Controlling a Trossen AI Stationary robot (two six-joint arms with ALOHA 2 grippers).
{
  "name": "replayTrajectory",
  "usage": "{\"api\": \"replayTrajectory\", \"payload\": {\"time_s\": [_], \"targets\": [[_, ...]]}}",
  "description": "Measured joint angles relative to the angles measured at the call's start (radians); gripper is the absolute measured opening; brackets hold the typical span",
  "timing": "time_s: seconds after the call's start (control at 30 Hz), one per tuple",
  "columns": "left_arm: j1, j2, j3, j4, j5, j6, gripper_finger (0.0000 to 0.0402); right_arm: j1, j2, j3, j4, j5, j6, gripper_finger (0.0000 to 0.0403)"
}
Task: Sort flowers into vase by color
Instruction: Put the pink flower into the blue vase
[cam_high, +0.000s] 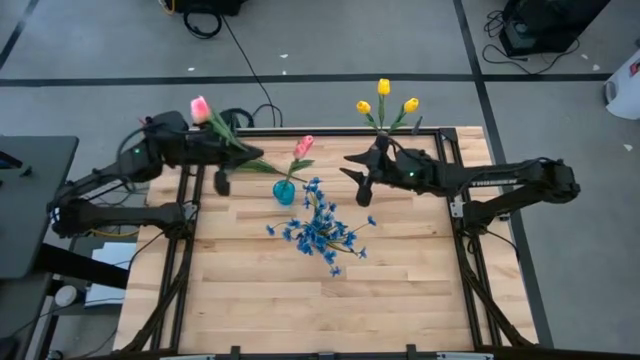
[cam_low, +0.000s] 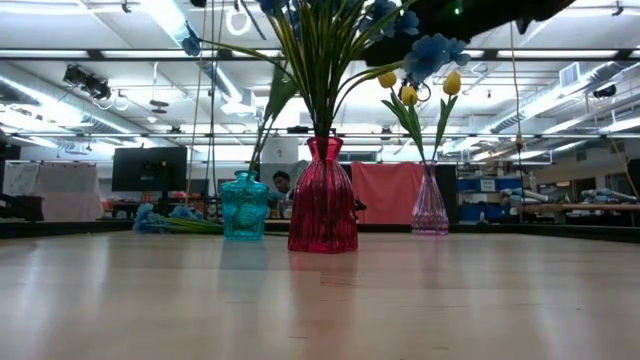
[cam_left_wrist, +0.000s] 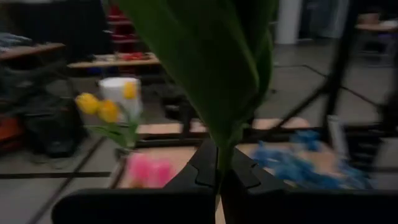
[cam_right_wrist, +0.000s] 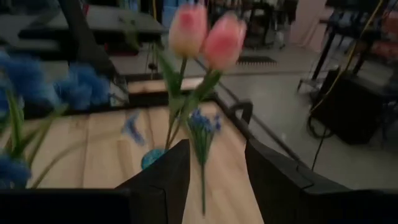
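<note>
Green leaf and stem of a pink tulip (cam_high: 202, 108) sit pinched in the left gripper (cam_high: 232, 150), just left of the teal vase (cam_high: 285, 190) holding two other pink tulips (cam_high: 304, 147), while the right gripper (cam_high: 360, 166), fingers spread and empty, hovers right of that vase.
</note>
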Motion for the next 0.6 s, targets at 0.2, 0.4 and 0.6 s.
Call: {"api": "replayTrajectory", "payload": {"time_s": [0.2, 0.4, 0.6], "targets": [[0.000, -0.027, -0.027, -0.179, -0.062, -0.005, 0.0008, 0.000, 0.043, -0.042, 0.062, 0.001, 0.023, 0.0165], [0.002, -0.024, -0.210, -0.028, -0.159, -0.035, 0.0008, 0.000, 0.036, -0.099, 0.107, 0.060, 0.025, 0.0165], [0.028, -0.023, -0.316, 0.071, -0.187, -0.060, 0.0009, -0.002, 0.027, -0.128, 0.110, 0.094, 0.036, 0.0165]]}}
